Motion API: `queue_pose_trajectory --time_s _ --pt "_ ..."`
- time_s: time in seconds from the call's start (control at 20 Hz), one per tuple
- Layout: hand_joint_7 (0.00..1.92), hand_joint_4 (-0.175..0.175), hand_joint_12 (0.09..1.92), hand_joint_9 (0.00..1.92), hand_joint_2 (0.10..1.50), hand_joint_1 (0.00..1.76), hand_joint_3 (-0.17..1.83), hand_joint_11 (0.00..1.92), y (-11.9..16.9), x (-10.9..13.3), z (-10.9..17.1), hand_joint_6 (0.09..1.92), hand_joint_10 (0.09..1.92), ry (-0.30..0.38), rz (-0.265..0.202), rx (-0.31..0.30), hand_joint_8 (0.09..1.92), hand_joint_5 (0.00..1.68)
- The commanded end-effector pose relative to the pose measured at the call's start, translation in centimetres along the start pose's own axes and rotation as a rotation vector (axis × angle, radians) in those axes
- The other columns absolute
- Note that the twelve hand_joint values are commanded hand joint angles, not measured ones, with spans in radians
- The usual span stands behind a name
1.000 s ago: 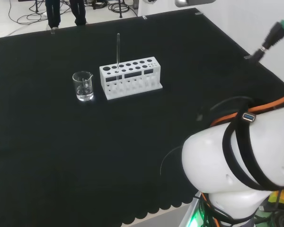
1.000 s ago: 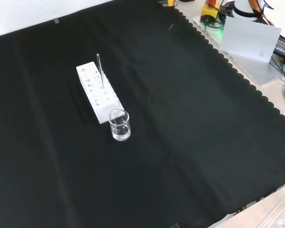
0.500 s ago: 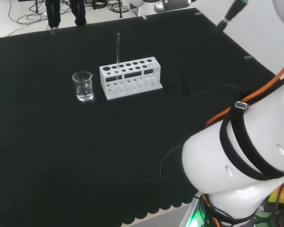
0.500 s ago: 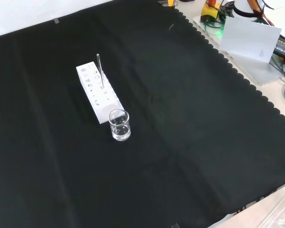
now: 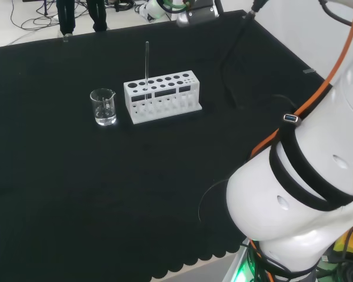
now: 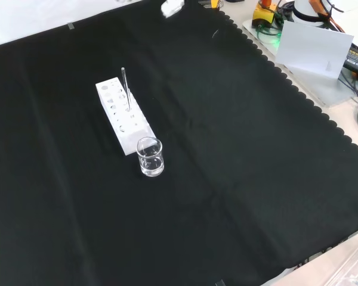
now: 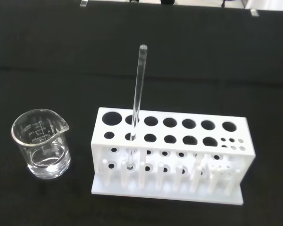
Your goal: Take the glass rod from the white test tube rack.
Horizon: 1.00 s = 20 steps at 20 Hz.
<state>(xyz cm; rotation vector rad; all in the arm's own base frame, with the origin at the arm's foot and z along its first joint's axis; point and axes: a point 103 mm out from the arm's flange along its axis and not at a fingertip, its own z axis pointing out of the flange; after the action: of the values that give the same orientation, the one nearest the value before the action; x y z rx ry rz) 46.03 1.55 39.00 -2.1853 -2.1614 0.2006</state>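
- Glass rod [image 7: 138, 96] is seen standing nearly upright in the white test tube rack [image 7: 170, 155], seated in a hole of the front row, second from the end nearest the beaker [image 7: 41, 143].
- In the head view, the rod [image 5: 146, 63] rises well above the rack [image 5: 161, 96], which is set on the black cloth of the tabletop [image 5: 76, 176].
- The small glass beaker [image 5: 103, 106] is placed just beside the rack's left end in the head view, apart from it; a little clear liquid is visible at its bottom in the wrist view.
- In the front view, the rack [image 6: 123, 115] is laid slantwise on the cloth, with the beaker [image 6: 150, 157] just below its nearer end and the rod [image 6: 125, 87] projecting from its upper half.
- The remaining holes of the rack are seen unfilled in the wrist view.
- A white part that may belong to the hand [image 6: 172, 7] is seen at the top edge of the front view, well apart from the rack; whether the fingers are spread or curled cannot be told.
- Nothing is touched by the arm's white links [image 5: 306, 194], which stand at the right of the head view.
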Motion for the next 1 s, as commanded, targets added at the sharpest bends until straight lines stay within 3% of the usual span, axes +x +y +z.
queue_pose_trajectory --time_s 0.05,0.2,0.5,0.8,1.0 --pt "0.17 -0.152 1.36 0.54 0.95 0.48 0.51 0.45 3.6 -0.5 2.4 0.09 0.85 0.020 -0.039 -0.011 0.90 0.17" --pt "0.21 -0.155 1.35 0.60 0.96 0.46 0.49 0.50 4.9 -0.5 3.3 0.09 0.84 0.051 -0.054 -0.005 0.91 0.17" --pt "0.31 -0.163 1.30 0.69 0.97 0.46 0.47 0.57 6.8 0.7 5.1 0.09 0.80 -0.005 -0.080 0.002 0.93 0.20" --pt "0.52 -0.175 1.24 0.89 1.00 0.50 0.46 0.79 8.0 0.5 6.8 0.09 0.79 0.008 -0.114 -0.041 0.93 0.30" --pt "0.62 -0.175 1.21 0.96 1.00 0.49 0.46 0.87 9.0 0.2 8.0 0.09 0.78 0.011 -0.114 -0.026 0.92 0.40"
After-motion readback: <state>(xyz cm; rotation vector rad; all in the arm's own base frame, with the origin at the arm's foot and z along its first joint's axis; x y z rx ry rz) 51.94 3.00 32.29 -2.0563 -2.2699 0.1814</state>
